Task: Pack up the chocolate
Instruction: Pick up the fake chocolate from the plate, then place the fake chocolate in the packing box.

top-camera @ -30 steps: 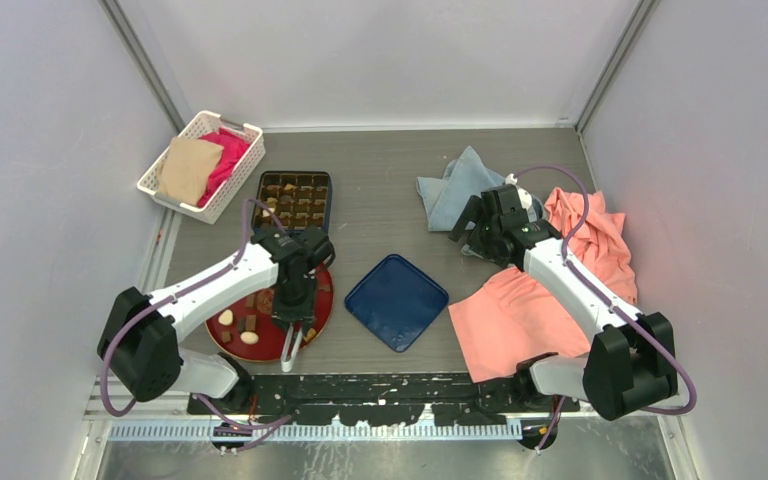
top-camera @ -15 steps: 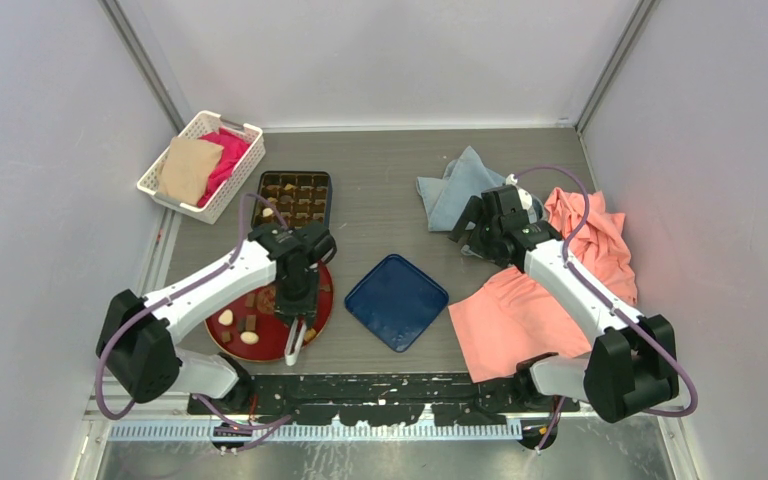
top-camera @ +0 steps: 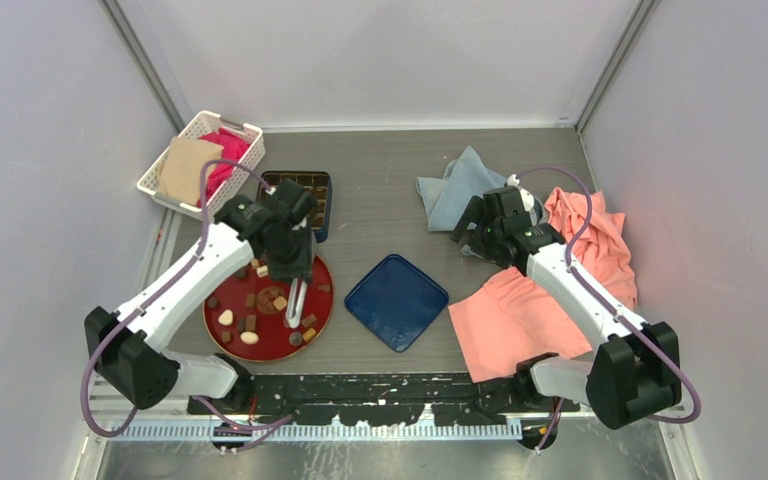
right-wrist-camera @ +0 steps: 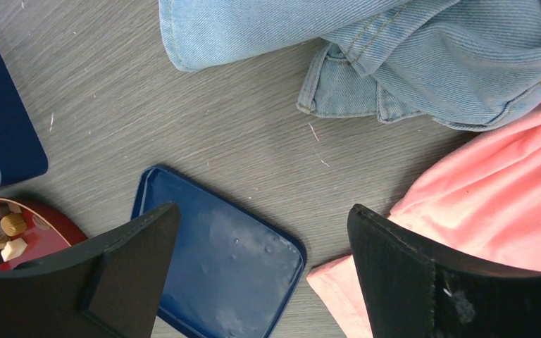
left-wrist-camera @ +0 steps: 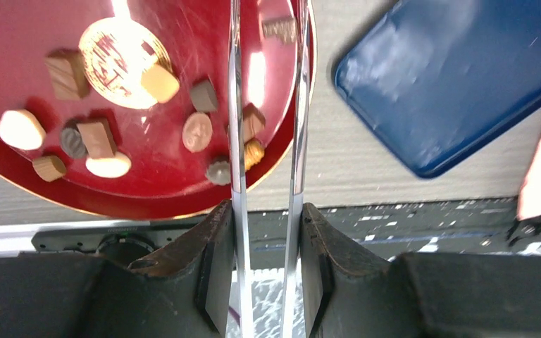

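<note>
Several pieces of chocolate (top-camera: 250, 337), brown, tan and cream (left-wrist-camera: 21, 129), lie loose on a round red plate (top-camera: 222, 322). My left gripper (top-camera: 297, 272) hangs over the plate's right half, shut on a pair of metal tongs (left-wrist-camera: 236, 105). Their two blades run up across the plate (left-wrist-camera: 14, 42) and leave the left wrist view at the top. A dark compartment box (top-camera: 312, 185) holding more pieces sits behind the plate, half hidden by the left arm. My right gripper (right-wrist-camera: 262, 211) is open and holds nothing, above the table beside the jeans.
A blue lid (top-camera: 397, 300) lies flat mid-table, right of the plate. Blue jeans (top-camera: 455, 190) and pink cloths (top-camera: 520, 320) cover the right side. A white basket (top-camera: 245, 160) with tan and pink cloth stands at the back left. The black base rail runs along the near edge.
My left arm has swung away from the near edge toward the box, carrying the tongs from the plate's front rim to over its right half. The right arm has not moved.
</note>
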Available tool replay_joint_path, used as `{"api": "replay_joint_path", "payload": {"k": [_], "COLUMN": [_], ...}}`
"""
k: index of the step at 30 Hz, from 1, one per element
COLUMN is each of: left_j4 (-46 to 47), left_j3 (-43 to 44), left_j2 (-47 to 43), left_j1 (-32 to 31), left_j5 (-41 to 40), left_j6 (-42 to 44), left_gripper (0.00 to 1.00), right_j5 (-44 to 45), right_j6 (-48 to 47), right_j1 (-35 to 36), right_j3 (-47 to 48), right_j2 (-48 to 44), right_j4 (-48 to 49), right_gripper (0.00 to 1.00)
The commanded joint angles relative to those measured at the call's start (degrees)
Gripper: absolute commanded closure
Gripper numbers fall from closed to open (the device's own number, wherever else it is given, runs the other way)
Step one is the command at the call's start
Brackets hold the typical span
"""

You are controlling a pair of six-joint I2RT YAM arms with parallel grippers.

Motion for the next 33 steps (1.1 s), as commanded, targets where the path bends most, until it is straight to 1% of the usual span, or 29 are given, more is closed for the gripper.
{"api": "replay_joint_path", "payload": {"k": [1,6,10,12,15,17,19,23,33], "left_j4": [2.6,3.8,7.4,8.9,11.7,12.5,12.9,12.3,13.0], "left_j3": [5.1,9.7,11.1,11.8,12.2,12.9,14.1,17.1,19.0], "left_j2": [0.1,2.7,5.3,7.8,12.0,15.1,17.8,21.7,25.3], "left_j1": [5.8,14.0,19.8,22.2,25.9,28.1,29.2,30.1,31.4], "left_j5": [0.2,0.3,3.7,7.6,11.3,15.6,17.1,16.7,15.9], "left_j6": [3.8,8.2,10.3,11.1,12.4,13.4,14.3,15.6,16.2], "left_gripper": [1.00,1.00,1.00,1.00,1.00,1.00,1.00,1.00,1.00], "right_j5": [0.7,0.9,1.3,1.4,1.5,1.5,1.9,2.4,2.2], "right_j6": [-0.5,-0.5,-0.7,-0.7,-0.6,-0.6,-0.6,-0.7,-1.2], "right_j1": [0.3,0.2,0.2,0.2,0.3,0.2,0.2,0.2,0.3], "right_j3": [-0.3,-0.6,-0.5,-0.3,0.0,0.3,0.4,-0.2,-0.3], "right_j2": [-2.1,-2.8,-3.0,-2.9,-2.9,-3.0,-3.4,-3.9,-3.0], "right_j4": [0.8,0.5,0.2,0.2,0.2,0.0,-0.2,-0.3,-0.3], "right_gripper": [0.06,0.06,0.06,0.06,0.06,0.06,0.06,0.05,0.05]}}
